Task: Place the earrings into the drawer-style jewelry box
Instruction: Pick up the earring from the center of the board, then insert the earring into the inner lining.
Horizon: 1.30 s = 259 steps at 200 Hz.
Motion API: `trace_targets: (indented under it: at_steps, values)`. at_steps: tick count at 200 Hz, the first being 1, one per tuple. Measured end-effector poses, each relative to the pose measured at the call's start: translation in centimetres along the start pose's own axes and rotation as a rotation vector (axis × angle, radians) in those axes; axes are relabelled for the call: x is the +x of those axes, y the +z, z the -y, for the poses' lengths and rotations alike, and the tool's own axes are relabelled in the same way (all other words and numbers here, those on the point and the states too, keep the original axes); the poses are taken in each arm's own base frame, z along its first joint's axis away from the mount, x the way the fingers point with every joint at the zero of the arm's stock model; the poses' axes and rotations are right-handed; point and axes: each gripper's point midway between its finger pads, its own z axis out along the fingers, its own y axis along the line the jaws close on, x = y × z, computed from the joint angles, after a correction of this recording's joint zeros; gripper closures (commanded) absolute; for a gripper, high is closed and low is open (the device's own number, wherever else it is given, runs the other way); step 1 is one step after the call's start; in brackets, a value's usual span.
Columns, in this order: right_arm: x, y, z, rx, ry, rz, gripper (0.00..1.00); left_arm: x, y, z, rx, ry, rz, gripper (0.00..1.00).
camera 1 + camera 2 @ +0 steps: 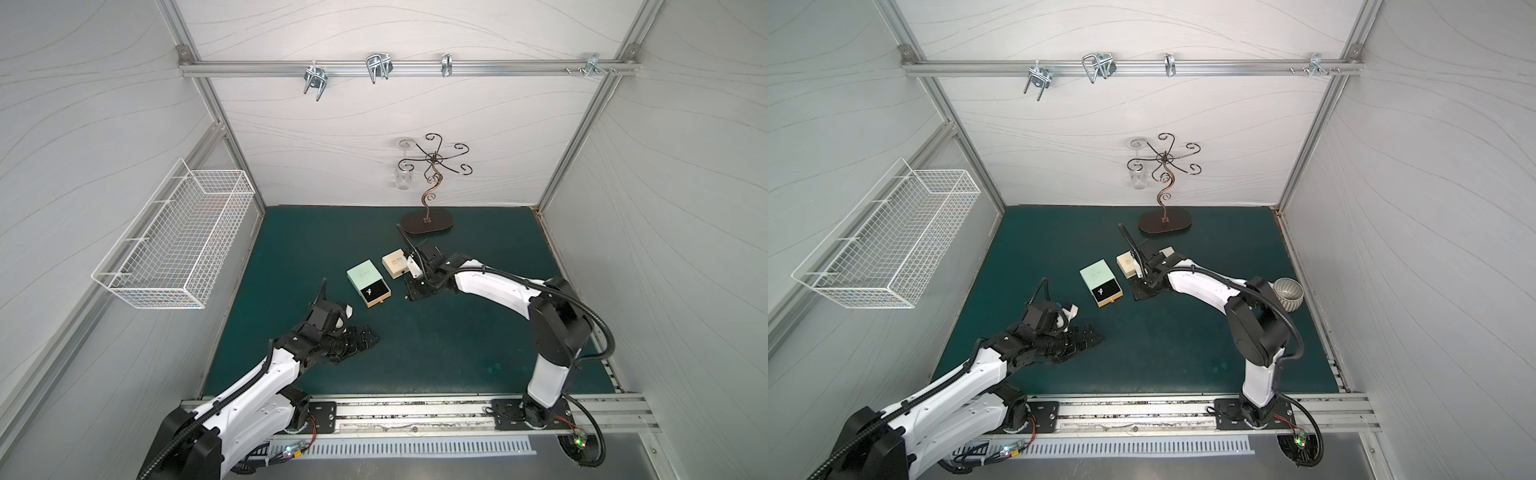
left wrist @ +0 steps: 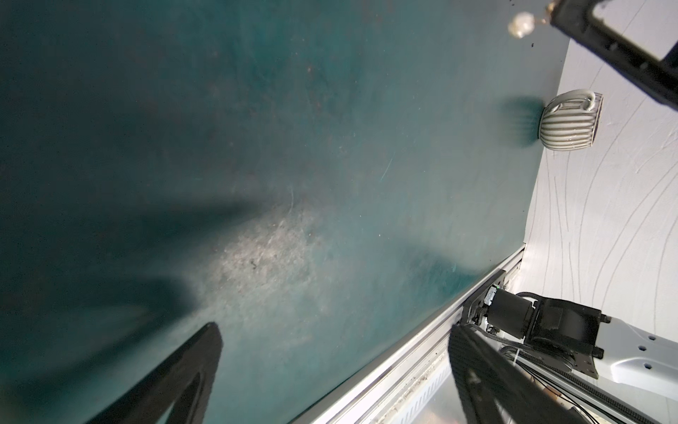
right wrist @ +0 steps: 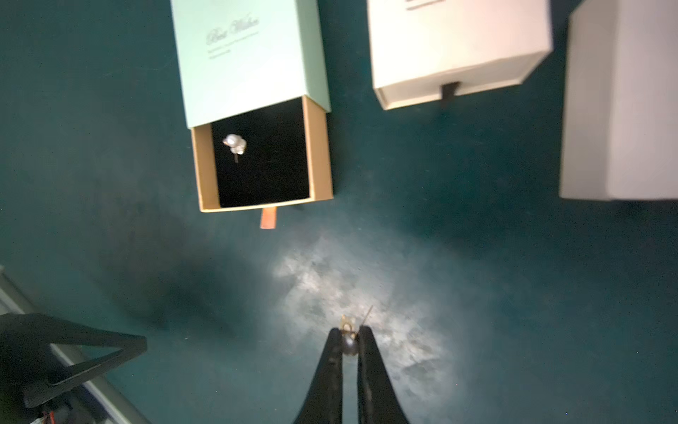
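Pinching earring (image 3: pixel 349 345), right claw (image 3: pixel 347 330) nearly closed around it

Mid-surface (image 1: pixel 457 332) before me the jewelry box (image 1: pixel 365 275), its drawer (image 3: pixel 318 154) out toward me, an earring (image 3: pixel 234 143) in it, closed box (image 1: pixel 395 264) just right of it, third box (image 3: pixel 623 110) right of that, stand (image 1: pixel 427 220) behind them, cup (image 1: pixel 1289 293) far right, basket (image 1: pixel 178 245) on left wall, second earring (image 3: pixel 348 343) between my right jaws.

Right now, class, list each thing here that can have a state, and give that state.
Mint drawer box, drawer pulled open, one earring inside.
Cream box, drawer shut.
Right end effector, shut on a second earring.
Left end effector, open, empty.
Wine glass, hanging upside down from the stand.
Ribbed mug, upright.
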Motion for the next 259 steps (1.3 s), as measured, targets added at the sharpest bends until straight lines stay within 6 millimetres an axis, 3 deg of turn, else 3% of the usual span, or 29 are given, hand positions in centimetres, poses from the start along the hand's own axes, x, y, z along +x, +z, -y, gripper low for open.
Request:
trace_targets:
  at_steps: [52, 109, 156, 200, 240, 259]
  values:
    - [-2.7, 3.1, -3.1, -0.065, -0.035, -0.008, 0.91, -0.3, -0.4, 0.2, 0.009, 0.011, 0.032, 0.01]
    - [-5.1, 5.3, -3.9, -0.083, -0.046, 0.001, 0.9, 0.0, -0.2, -0.7, -0.012, -0.007, 0.03, 0.01]
    - [-5.3, 6.5, -4.0, -0.086, -0.042, -0.02, 0.87, -0.1, -0.2, -0.7, -0.014, -0.006, 0.038, 0.01]
    - [-5.0, 6.8, -3.8, -0.078, -0.045, -0.039, 0.71, 0.0, -0.3, -0.8, -0.019, -0.008, 0.04, 0.01]
    - [-5.0, 6.6, -3.7, -0.074, -0.054, -0.039, 0.67, 0.0, -0.4, -1.2, -0.037, -0.012, 0.047, 0.01]
    - [-5.0, 5.5, -3.6, -0.076, -0.054, -0.022, 0.67, 0.0, -0.6, -1.3, -0.05, -0.017, 0.044, 0.01]
